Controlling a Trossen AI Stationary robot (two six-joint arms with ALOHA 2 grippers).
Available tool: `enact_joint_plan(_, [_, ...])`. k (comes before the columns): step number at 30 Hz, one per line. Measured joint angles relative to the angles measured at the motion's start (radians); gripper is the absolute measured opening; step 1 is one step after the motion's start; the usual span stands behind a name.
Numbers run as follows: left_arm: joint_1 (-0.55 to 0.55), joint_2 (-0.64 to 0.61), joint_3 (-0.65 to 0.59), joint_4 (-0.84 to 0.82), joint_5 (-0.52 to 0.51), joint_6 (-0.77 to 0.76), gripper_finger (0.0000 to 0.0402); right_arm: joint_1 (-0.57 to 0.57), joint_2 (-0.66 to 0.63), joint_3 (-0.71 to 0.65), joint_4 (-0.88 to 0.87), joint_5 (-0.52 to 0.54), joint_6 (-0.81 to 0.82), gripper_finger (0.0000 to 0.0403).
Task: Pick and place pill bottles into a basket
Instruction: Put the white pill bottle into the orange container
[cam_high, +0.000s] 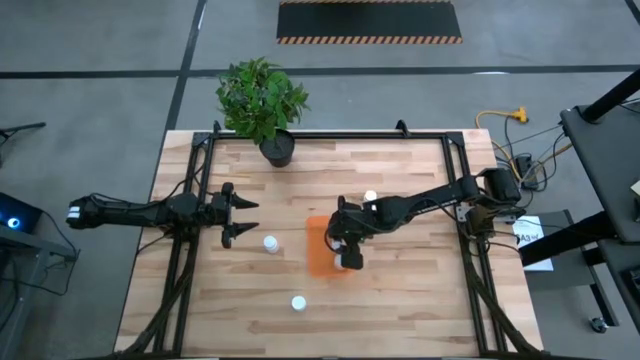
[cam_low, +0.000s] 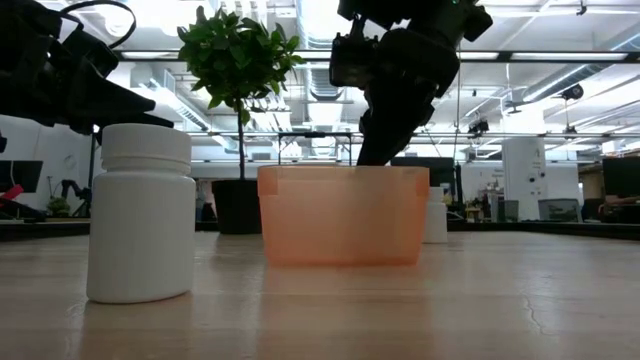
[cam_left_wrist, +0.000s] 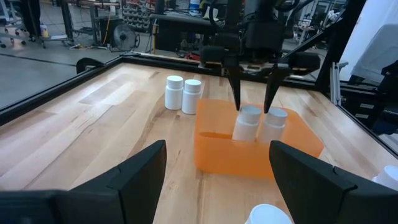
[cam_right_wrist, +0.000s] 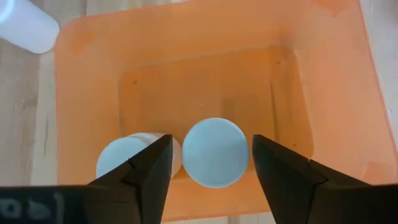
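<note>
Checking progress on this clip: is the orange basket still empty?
No. The right wrist view shows two pill bottles standing inside the basket, one of them between the right gripper's open fingers.

Industrial lab, exposed ceiling ducts (cam_low: 330, 85), hazard-striped floor mat (cam_high: 368, 21)

The translucent orange basket (cam_left_wrist: 214, 152) sits near the middle of the wooden table, holding two upright white pill bottles (cam_right_wrist: 214, 152) side by side at one end. Two more white-capped bottles (cam_left_wrist: 183, 94) stand touching each other just beyond the basket. Another bottle (cam_high: 270, 243) stands upright to the basket's left, and one more (cam_high: 298, 302) stands nearer the table's front edge.
</note>
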Motion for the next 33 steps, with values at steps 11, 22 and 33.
enact_joint_plan(11, [0.0, 0.0, 0.0, 0.0, 0.0, 0.0, 0.0267, -0.003, -0.11, 0.017, -0.065, 0.019, 0.038, 0.0203])
enact_joint_plan(22, [0.0, 0.0, 0.0, 0.0, 0.0, 0.0, 0.0267, -0.002, -0.154, 0.017, -0.129, 0.081, 0.205, 0.0203])
enact_joint_plan(33, [0.0, 0.001, 0.0, 0.0, 0.0, 0.0, 0.0267, -0.01, -0.126, 0.165, -0.436, 0.153, 0.272, 0.0203])
